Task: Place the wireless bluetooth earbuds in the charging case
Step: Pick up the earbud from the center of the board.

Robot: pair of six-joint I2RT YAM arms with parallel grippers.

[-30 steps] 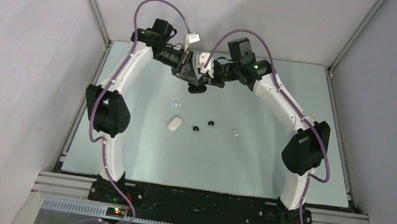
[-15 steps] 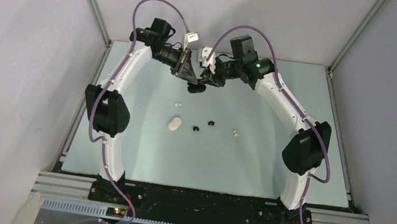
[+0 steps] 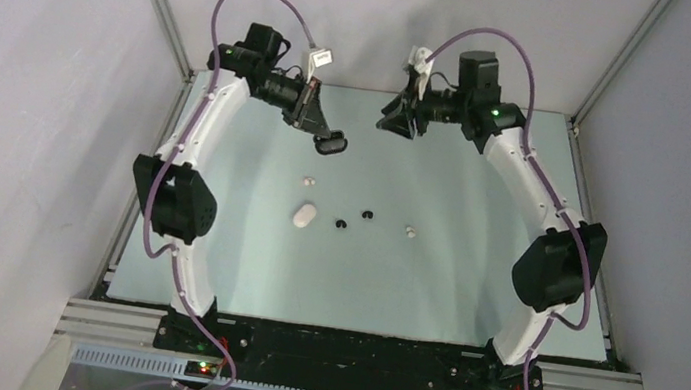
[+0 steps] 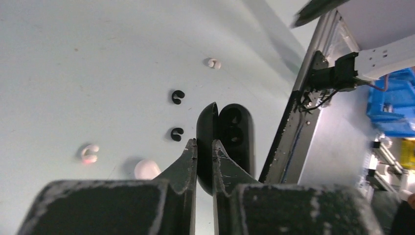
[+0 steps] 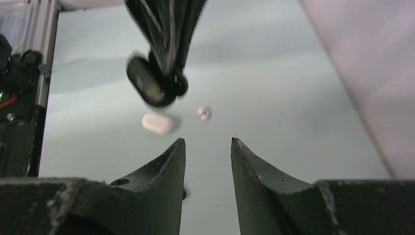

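While the black charging case (image 4: 236, 129) hangs open above the counter (image 3: 431, 277), the left fingers (image 4: 190, 157) are pinched almost together on the edge of its lid and hold it clear of the surface. The case is a glossy oval shell, and two recesses show in the opened half. The right fingers (image 5: 171, 161) stand spread apart with nothing between them. They are raised near the far edge, apart from the case.

All four earbuds lie loose on the counter:
- The near black earbud (image 3: 341, 223) and the far black earbud (image 3: 367, 215) are small C-shaped pieces near each other at mid-counter.
- The left white earbud (image 3: 308, 180) lies below the held case.
- The right white earbud (image 3: 410, 231) lies right of the black pair.

A white case (image 3: 305, 214), oval and smooth, lies left of the black pair. The counter is a matte, pale green-grey sheet framed by aluminium rails (image 3: 158, 14). Plain light walls (image 3: 29, 113) enclose it.
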